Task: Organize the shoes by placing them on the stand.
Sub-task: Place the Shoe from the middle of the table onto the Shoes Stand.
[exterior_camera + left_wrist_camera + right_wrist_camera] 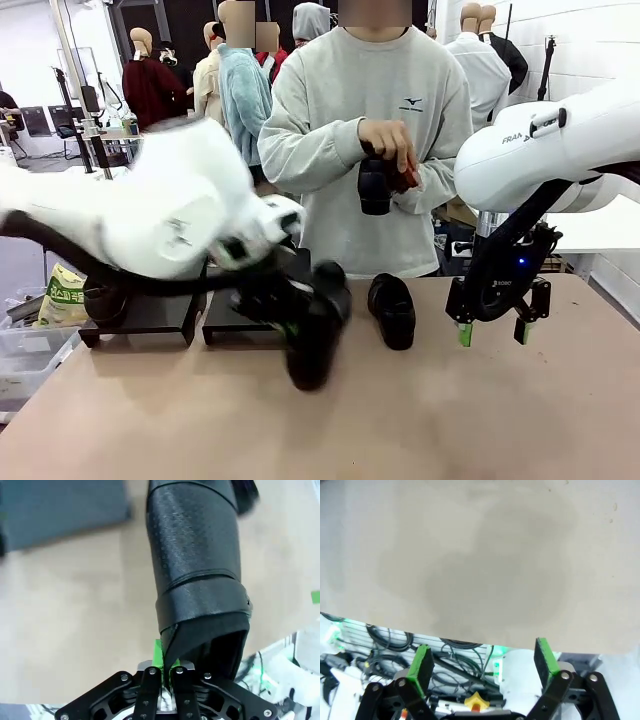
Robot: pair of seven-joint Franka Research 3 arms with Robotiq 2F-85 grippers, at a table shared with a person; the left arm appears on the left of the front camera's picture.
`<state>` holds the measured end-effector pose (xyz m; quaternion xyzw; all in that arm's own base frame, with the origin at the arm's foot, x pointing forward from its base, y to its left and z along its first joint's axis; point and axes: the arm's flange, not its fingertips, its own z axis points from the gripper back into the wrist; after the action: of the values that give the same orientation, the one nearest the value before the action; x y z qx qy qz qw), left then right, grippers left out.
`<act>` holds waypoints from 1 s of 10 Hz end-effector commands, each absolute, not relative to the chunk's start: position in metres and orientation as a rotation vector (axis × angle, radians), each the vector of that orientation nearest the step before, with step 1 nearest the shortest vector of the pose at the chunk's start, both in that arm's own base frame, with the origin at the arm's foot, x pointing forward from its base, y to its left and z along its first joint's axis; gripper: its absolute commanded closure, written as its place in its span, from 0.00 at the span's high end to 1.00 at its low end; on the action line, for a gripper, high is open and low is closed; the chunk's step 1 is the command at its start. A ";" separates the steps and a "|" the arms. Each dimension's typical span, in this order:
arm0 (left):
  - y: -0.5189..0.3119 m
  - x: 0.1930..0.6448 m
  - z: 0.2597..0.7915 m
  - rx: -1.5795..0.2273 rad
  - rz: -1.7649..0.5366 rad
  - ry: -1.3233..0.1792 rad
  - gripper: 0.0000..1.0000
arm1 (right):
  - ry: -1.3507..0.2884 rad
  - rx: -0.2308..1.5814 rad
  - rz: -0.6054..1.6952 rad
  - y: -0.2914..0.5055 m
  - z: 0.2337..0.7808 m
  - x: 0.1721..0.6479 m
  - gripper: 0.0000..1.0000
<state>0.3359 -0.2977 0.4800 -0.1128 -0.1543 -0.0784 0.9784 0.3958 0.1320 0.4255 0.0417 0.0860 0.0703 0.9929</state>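
Notes left end effector pinched shut on the rear collar edge of a black dress shoe hanging toe-down over the surface just before the stand, right end effector open and empty; judges shoe light, stiff-soled, probably slick, best taken by collar.

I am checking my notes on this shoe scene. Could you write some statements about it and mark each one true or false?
1. The left claw is shut on a black shoe. True.
2. The right claw grips a shoe. False: it is open and empty, over the table.
3. The second shoe lies on a stand. False: it lies on the table, right of the stand.
4. The person's hand holds a third shoe. True.
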 end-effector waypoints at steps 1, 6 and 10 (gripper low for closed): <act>-0.209 0.344 0.496 -0.079 -0.108 -0.463 0.00 | 0.180 0.069 0.126 0.133 0.428 0.396 1.00; -0.088 0.413 0.494 0.050 -0.105 -0.528 0.00 | 0.180 0.069 0.126 0.133 0.428 0.396 1.00; -0.085 0.395 0.491 0.052 -0.090 -0.478 0.00 | 0.180 0.069 0.126 0.133 0.428 0.396 1.00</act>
<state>0.4038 -0.0830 0.4848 0.0259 -0.2307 -0.0438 0.9717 0.3960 0.1317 0.4257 0.0416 0.0861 0.0699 0.9930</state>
